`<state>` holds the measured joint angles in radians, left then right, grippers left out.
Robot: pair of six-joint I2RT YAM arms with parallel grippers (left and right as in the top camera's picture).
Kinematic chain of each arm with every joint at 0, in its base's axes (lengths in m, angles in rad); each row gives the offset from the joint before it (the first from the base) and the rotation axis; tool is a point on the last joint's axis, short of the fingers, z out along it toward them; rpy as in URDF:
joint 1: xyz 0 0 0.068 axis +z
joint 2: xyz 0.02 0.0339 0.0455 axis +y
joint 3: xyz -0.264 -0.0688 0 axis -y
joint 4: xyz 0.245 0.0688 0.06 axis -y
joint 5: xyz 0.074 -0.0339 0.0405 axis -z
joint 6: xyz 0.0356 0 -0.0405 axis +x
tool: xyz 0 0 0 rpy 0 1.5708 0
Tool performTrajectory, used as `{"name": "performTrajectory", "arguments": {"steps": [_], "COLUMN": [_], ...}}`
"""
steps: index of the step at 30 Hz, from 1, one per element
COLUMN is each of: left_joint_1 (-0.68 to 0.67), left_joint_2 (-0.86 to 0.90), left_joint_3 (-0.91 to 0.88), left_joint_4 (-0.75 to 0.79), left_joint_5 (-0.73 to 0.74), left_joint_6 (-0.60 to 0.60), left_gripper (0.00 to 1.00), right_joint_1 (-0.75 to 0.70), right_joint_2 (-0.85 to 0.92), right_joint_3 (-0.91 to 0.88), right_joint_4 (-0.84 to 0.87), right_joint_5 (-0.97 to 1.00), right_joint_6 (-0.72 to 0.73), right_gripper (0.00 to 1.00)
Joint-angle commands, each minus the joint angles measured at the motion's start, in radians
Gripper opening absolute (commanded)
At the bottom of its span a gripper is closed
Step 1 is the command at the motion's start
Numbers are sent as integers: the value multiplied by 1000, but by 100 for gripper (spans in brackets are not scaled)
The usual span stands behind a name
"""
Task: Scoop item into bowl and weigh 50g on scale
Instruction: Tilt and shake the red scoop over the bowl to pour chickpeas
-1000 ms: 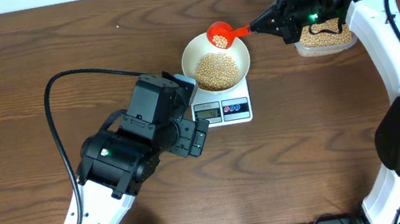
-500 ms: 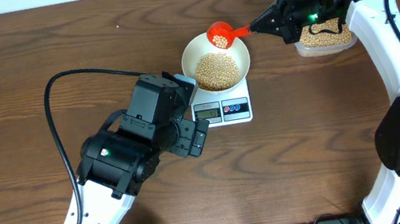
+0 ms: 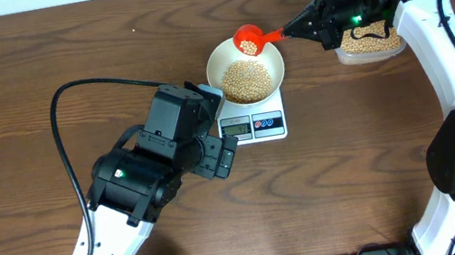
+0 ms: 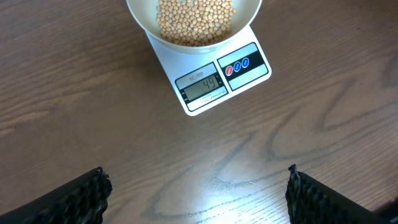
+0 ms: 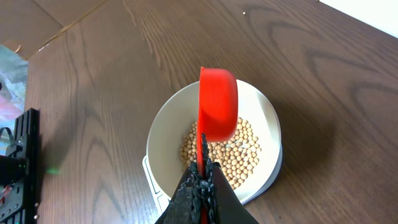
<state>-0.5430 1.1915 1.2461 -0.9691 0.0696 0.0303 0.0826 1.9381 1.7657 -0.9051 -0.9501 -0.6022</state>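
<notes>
Your right jaws are clamped shut on the handle of the red scoop (image 3: 249, 41). The right arm (image 3: 432, 31) reaches in from the far right side of the table (image 3: 20, 87). The scoop hangs over the far rim of the bowl (image 3: 215, 61) with a few beans showing in its cup. From the right wrist view the scoop (image 5: 217, 102) is tipped on its side above the bowl (image 5: 161, 143), with its mouth turned away from that camera.

The bowl sits on the scale (image 3: 253, 126), and a pile of beans (image 3: 245, 80) covers its bottom. The scale's display (image 4: 202, 87) faces the left wrist camera (looks like 49, small digits, not fully sure). The red and blue buttons (image 4: 237, 65) are just right of the display.

Your left jaws are spread wide with nothing between them. Both fingers (image 4: 81, 196) sit at the bottom corners of the left wrist view, over bare table on the near side of the scale (image 4: 205, 93). The left arm (image 3: 139, 173) hovers just beside the scale's near-left corner. You can't tell from overhead whether it touches.

The clear tub (image 3: 368, 46) holds more beans. It sits right of the bowl, apart from it and partly under the right wrist.
</notes>
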Motion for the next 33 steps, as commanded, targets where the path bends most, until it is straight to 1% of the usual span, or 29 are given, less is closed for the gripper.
{"name": "performTrajectory", "arguments": {"steps": [1, 7, 9, 12, 13, 16, 24, 27, 33], "left_joint_1": [6, 6, 6, 6, 6, 6, 6, 6, 6], "left_joint_2": [6, 5, 6, 6, 6, 6, 6, 6, 5], "left_joint_3": [25, 25, 25, 25, 25, 25, 25, 25, 25], "left_joint_4": [-2, -2, -2, -2, -2, -2, -3, -2, -2], "left_joint_5": [1, 2, 1, 1, 1, 1, 1, 2, 2], "left_joint_6": [7, 7, 7, 7, 7, 7, 7, 7, 7], "left_gripper": [92, 92, 92, 92, 92, 92, 92, 92, 92], "right_joint_1": [4, 5, 6, 13, 15, 14, 13, 17, 22], "right_joint_2": [-27, -27, -29, -38, -41, -41, -41, -44, -44], "right_joint_3": [0, 0, 0, 0, 0, 0, 0, 0, 0], "right_joint_4": [0, 0, -5, -40, -43, -46, -49, -56, -58], "right_joint_5": [-32, -33, -69, -151, -127, -23, 2, -30, 4], "right_joint_6": [11, 11, 4, -93, -97, -40, -38, -56, -57], "right_gripper": [1, 1, 1, 1, 1, 1, 1, 1, 1]}}
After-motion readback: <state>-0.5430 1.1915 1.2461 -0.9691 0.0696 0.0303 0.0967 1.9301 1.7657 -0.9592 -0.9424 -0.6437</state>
